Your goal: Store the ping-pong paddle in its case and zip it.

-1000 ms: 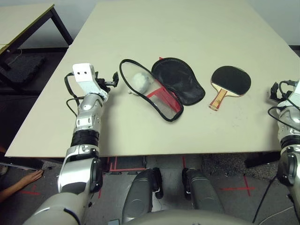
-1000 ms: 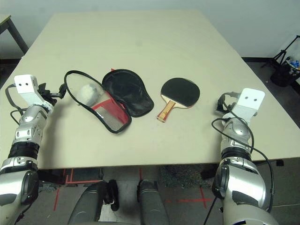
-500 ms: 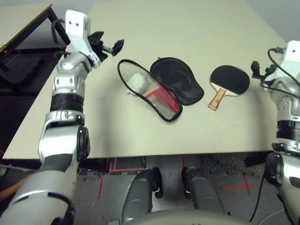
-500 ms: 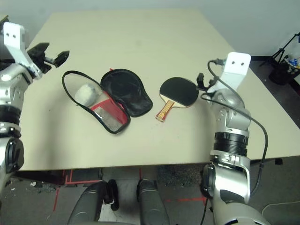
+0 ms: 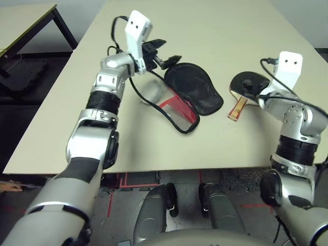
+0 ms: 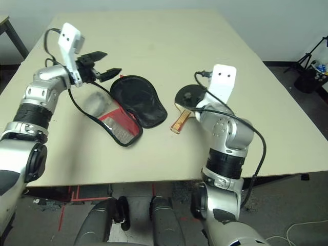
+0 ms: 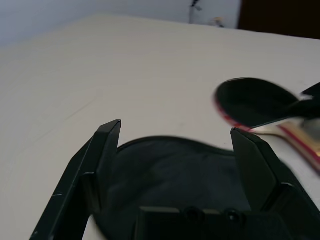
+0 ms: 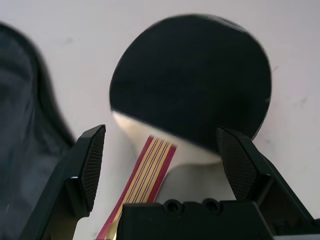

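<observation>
The ping-pong paddle [image 8: 195, 75] lies flat on the table, black face up, its striped handle [image 5: 238, 108] pointing toward me. My right gripper [image 8: 161, 129] hovers open just above it, fingers straddling the spot where the handle meets the blade. To the left the case [image 5: 196, 90] lies unzipped and spread open, its red and mesh half [image 6: 119, 125] nearer me. A pale pompom [image 6: 93, 103] sits inside its left loop. My left gripper [image 5: 169, 51] is open in the air over the case's far left edge, holding nothing.
The beige table [image 5: 230, 31] stretches far beyond both objects. A second table [image 5: 25, 18] stands off to the far left, with dark floor between. Red tape marks the floor below the near edge. A black tripod [image 6: 311, 64] stands at the far right.
Both arms have swung in from the table's side edges. The left gripper rose and crossed to the case; the right gripper came over the paddle. Both stayed open.
</observation>
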Motion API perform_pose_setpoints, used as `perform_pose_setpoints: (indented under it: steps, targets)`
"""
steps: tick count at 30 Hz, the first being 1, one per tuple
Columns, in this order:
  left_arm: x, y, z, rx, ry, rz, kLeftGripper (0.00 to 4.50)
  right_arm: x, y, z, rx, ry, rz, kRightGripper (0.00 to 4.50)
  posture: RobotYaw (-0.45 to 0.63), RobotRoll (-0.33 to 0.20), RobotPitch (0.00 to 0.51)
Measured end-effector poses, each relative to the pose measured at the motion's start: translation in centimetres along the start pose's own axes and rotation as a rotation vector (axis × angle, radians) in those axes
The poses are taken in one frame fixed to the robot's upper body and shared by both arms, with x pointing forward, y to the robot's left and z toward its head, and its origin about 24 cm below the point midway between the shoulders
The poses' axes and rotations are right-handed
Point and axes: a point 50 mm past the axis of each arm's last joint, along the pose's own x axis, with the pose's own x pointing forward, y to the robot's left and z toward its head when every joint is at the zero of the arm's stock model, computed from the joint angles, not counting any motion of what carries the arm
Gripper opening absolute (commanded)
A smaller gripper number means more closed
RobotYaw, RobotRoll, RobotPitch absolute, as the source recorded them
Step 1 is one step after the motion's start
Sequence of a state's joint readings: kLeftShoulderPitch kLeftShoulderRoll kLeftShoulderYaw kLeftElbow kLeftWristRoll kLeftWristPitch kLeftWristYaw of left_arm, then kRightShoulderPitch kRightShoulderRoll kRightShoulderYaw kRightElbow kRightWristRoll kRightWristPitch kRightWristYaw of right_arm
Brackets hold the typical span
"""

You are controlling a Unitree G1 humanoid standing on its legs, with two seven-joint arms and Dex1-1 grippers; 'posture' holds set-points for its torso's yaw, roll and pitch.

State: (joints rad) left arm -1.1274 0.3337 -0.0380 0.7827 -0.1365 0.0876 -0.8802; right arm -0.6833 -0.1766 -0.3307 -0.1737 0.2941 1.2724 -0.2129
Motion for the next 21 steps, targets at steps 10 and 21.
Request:
perform_pose_setpoints:
  steps: [10,21]
  targets:
    - [0.6,-1.8,-0.9,-0.017,0.013,-0.071,4.50,0.4,1.3,-1.1,-0.034,0.065,0.007,4.48,-0.05,0.000,0.147]
    - [0.9,-2.7,-0.9,-0.016,0.025,-0.106,4.50,1.2,2.7,-2.4,-0.069,0.129,-0.005,4.48,-0.03,0.000,0.158]
